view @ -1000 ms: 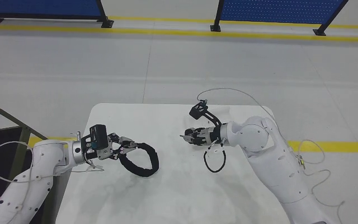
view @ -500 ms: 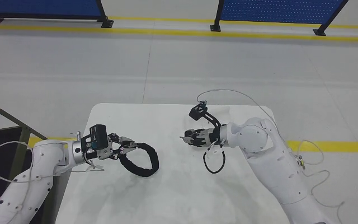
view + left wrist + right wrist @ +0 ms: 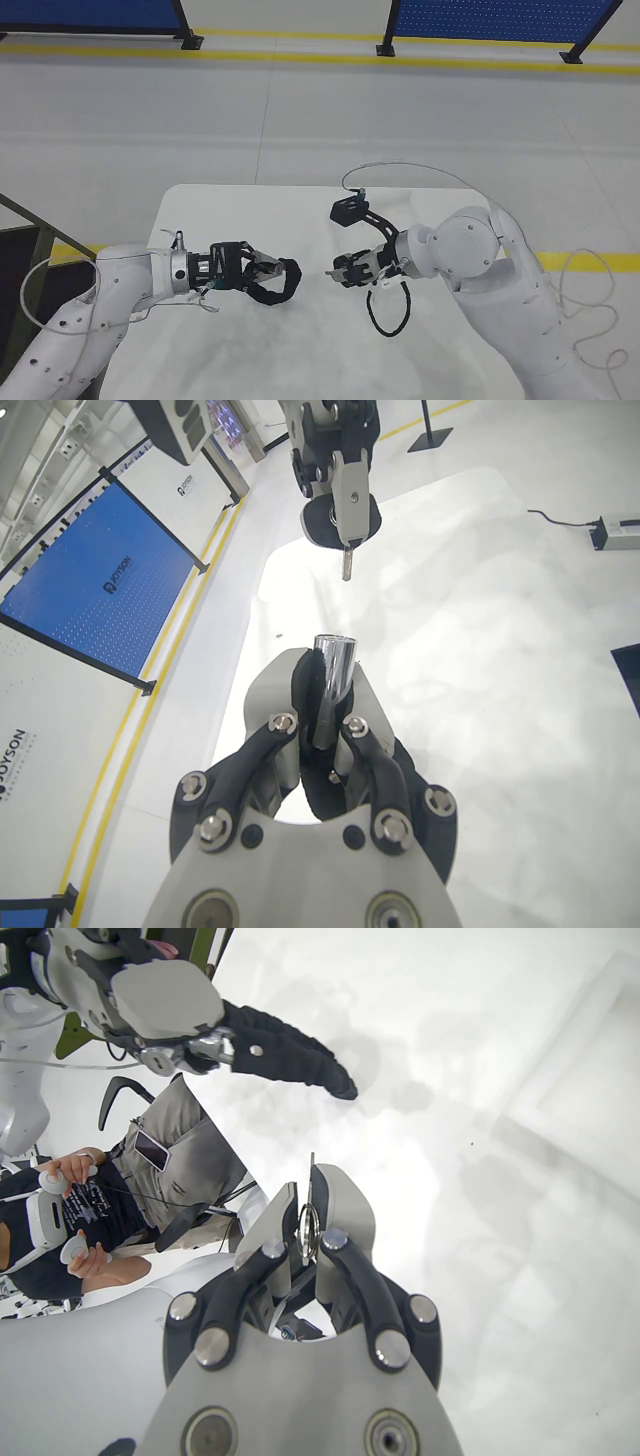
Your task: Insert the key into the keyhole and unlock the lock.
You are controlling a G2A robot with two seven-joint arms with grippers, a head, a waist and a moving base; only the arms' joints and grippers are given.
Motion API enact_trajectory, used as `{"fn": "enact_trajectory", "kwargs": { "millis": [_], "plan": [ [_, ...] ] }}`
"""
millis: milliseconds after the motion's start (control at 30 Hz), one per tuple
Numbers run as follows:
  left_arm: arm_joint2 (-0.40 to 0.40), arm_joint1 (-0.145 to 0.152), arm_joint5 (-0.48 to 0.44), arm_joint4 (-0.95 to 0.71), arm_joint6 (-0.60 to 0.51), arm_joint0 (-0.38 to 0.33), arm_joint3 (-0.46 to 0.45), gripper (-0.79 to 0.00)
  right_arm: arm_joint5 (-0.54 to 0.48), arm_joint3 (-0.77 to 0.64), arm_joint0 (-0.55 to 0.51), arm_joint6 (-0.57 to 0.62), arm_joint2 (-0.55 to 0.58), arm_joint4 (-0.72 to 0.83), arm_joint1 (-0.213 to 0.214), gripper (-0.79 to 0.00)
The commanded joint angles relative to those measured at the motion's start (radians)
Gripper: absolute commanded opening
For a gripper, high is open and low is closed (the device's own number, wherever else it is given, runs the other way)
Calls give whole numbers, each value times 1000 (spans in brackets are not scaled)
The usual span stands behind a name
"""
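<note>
Top view: left claw [image 3: 262,268] clamps the black cable lock [image 3: 283,284] above the middle of the table [image 3: 300,205]; right claw [image 3: 335,271] pinches the key [image 3: 329,271] just beside it, not touching. Left wrist view: chrome cylinder [image 3: 334,670] gripped in the claw, key tip pointing at it across a gap. Right wrist view: keyhole [image 3: 156,1059] faces the key blade, key not yet in.

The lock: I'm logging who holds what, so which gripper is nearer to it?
Left. The left gripper is shut on the lock; the right gripper, holding the key, faces it across a gap.
</note>
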Motion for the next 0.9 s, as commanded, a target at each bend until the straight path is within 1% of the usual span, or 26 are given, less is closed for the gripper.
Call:
{"fn": "enact_trajectory", "kwargs": {
  "millis": [0, 33, 133, 300, 833, 867],
  "plan": [
    [22, -8, 30, 18, 16, -13, 1, -785, 34, -9, -1, -2, -12, -3, 8, -785],
    [33, -13, 59, 24, 30, -19, 5, -785, 34, -23, 3, -2, -27, -29, 18, -785],
    [55, -22, 104, 76, 44, -34, -9, -785, 34, -64, -3, -2, -26, -9, 35, -785],
    [75, -30, 126, 111, 105, -52, -18, -785, 59, -118, -7, -28, 0, 19, 60, -785],
    [75, -30, 126, 111, 105, -52, -18, -785, 59, -118, -7, -28, 0, 19, 60, -785],
    [75, -30, 126, 111, 105, -52, -18, -785, 56, -118, -18, -50, 0, 35, 59, -785]
  ]
}}
